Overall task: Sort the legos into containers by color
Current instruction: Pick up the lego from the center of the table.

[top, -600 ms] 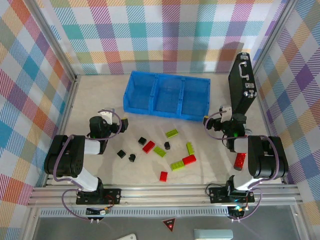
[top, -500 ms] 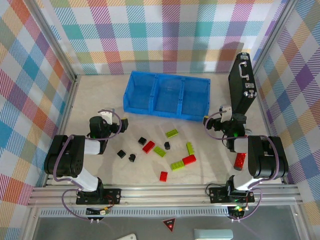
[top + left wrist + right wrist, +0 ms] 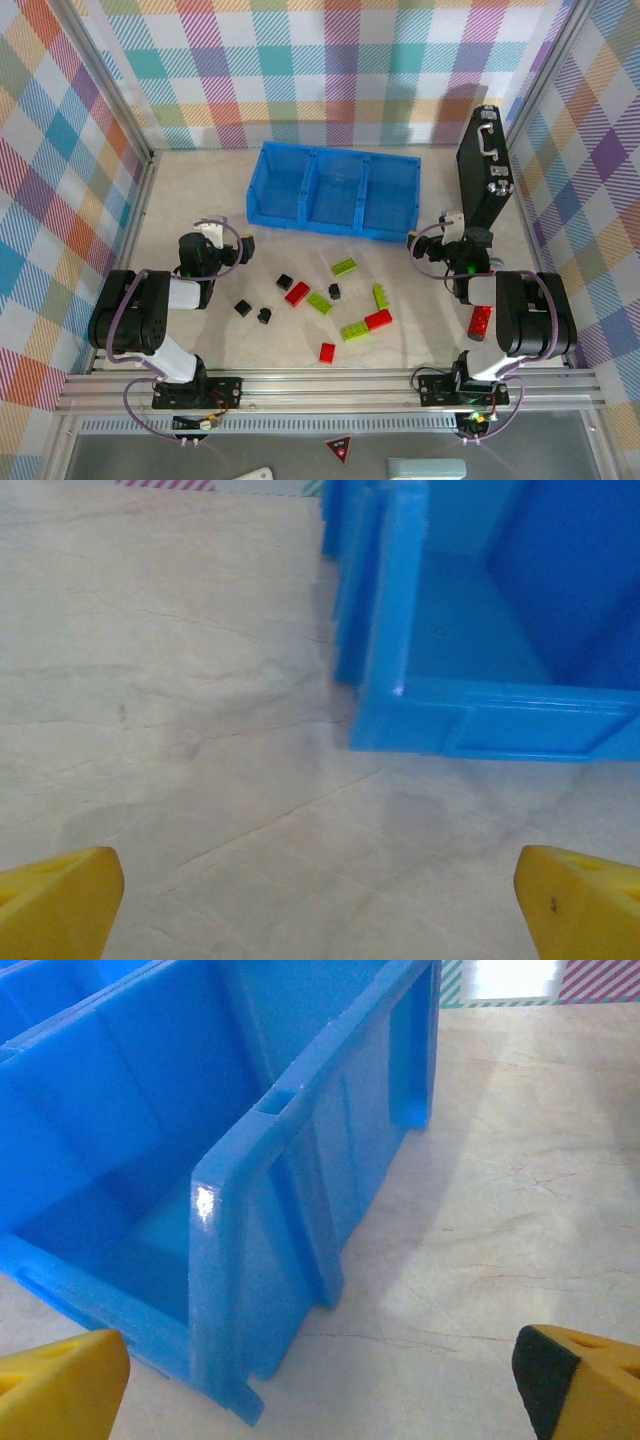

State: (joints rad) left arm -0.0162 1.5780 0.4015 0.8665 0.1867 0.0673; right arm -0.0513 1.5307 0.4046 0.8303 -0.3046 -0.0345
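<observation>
Blue plastic rectangular tray [image 3: 330, 228], far centre: three compartments with bare floors; red, lime and black studded bricks [image 3: 297, 293] lie nearer. Left gripper [image 3: 320, 910] and right gripper [image 3: 320, 1388] gape apart.

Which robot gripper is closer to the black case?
Right. The right gripper sits close beside the black case; the left gripper is far off, by the blue tray's other end.

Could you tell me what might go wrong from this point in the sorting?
The red studded brick lies right beside a lime green studded brick, so grasping one may drag the other. The open right tool sits close to the blue plastic three-compartment tray and might nudge it when moving.
</observation>
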